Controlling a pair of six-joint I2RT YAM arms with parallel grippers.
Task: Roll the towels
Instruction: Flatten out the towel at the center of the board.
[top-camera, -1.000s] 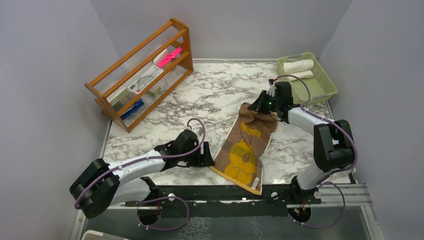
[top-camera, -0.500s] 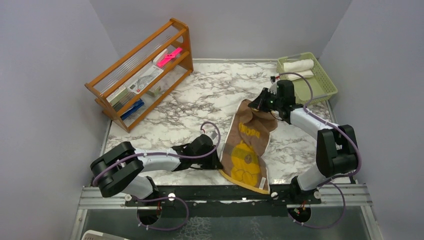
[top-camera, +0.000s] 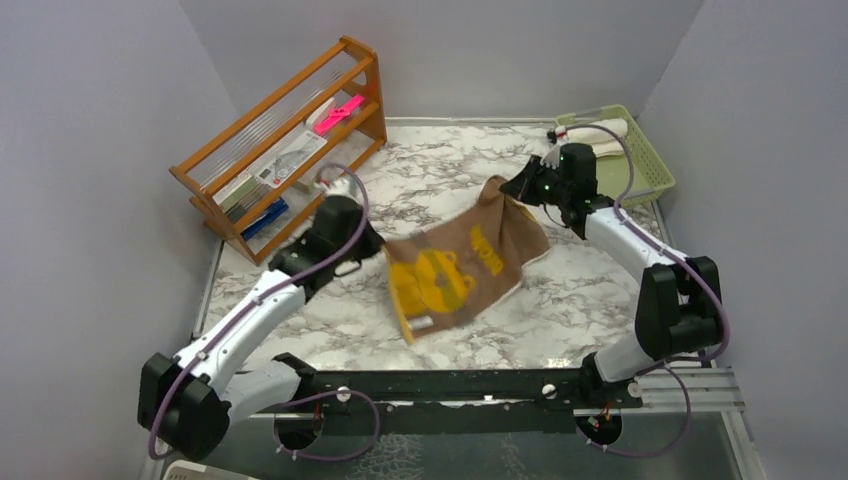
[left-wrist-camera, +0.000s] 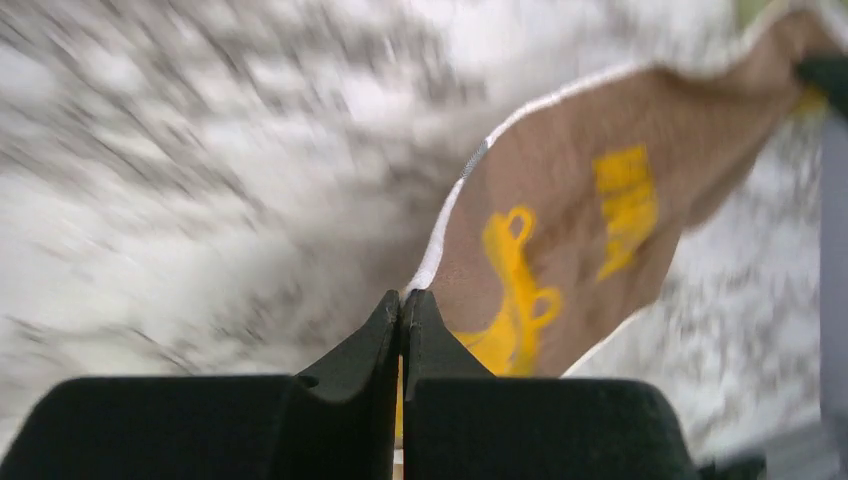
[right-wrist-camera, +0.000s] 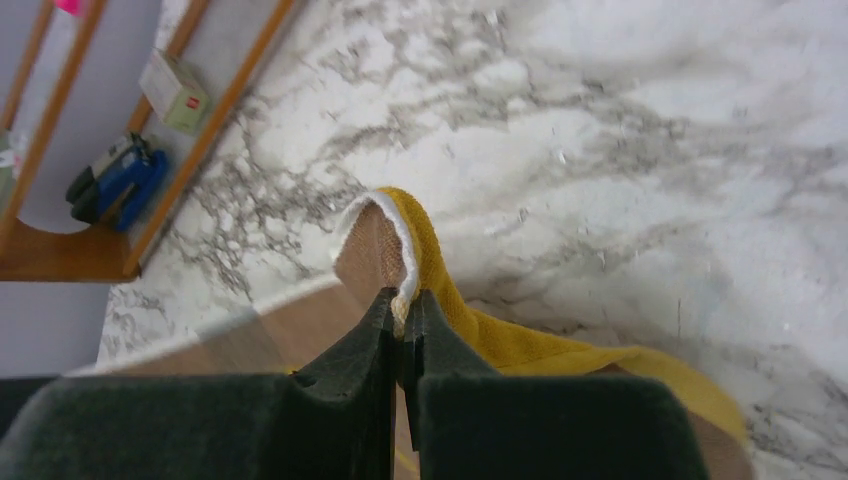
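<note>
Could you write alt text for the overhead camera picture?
Two robot arms hold a brown towel with a yellow cartoon print stretched between them over a marble table, the left hand and right hand each pinching a corner. A wooden rack stands at back left; a green basket holding a cream towel sits at back right.

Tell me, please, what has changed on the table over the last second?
The left gripper shut on the printed towel's edge and pulled it away from the near edge, toward the rack, swinging the towel from lengthwise to crosswise. The right gripper kept its pinch on the far corner, drifting slightly toward the basket. The cream towel in the basket and the rack stayed put.
</note>
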